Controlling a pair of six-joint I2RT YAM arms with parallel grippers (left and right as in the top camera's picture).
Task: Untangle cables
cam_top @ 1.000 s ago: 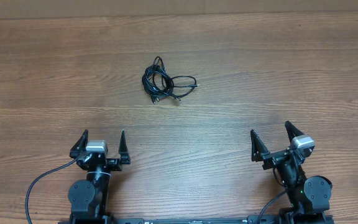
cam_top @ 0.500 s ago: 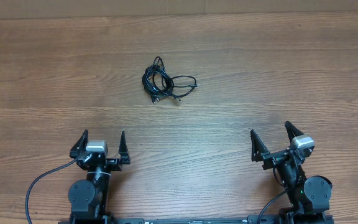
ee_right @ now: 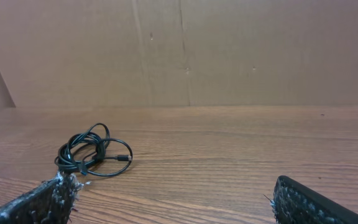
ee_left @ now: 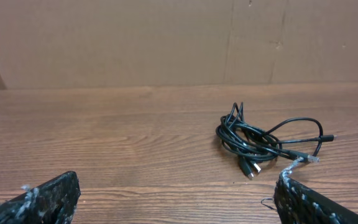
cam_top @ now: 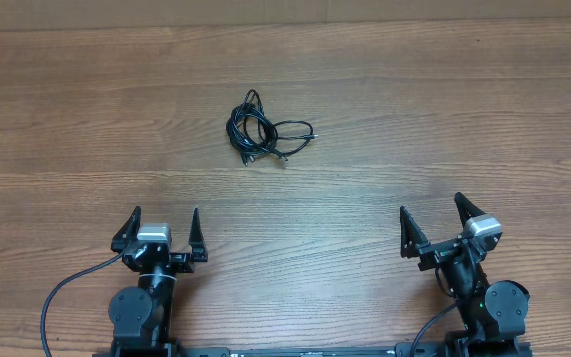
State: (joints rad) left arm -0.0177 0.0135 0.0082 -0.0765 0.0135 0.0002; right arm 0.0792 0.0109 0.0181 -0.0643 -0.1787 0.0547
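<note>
Cardboard wall (ee_right: 229, 50): wrist views only; cables (cam_top: 258, 131) knotted; left hand (cam_top: 165, 213), right hand (cam_top: 431, 205) apart.

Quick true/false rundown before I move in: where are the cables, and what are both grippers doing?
1. The cables lie bunched in one knot on the wooden table. True.
2. The left gripper is shut on a cable. False: it is open, holds nothing and sits well short of the cables.
3. The right gripper is open and empty. True.
4. The cables lie nearer the right gripper than the left gripper. False: they lie left of the table's middle, nearer the left gripper.
</note>
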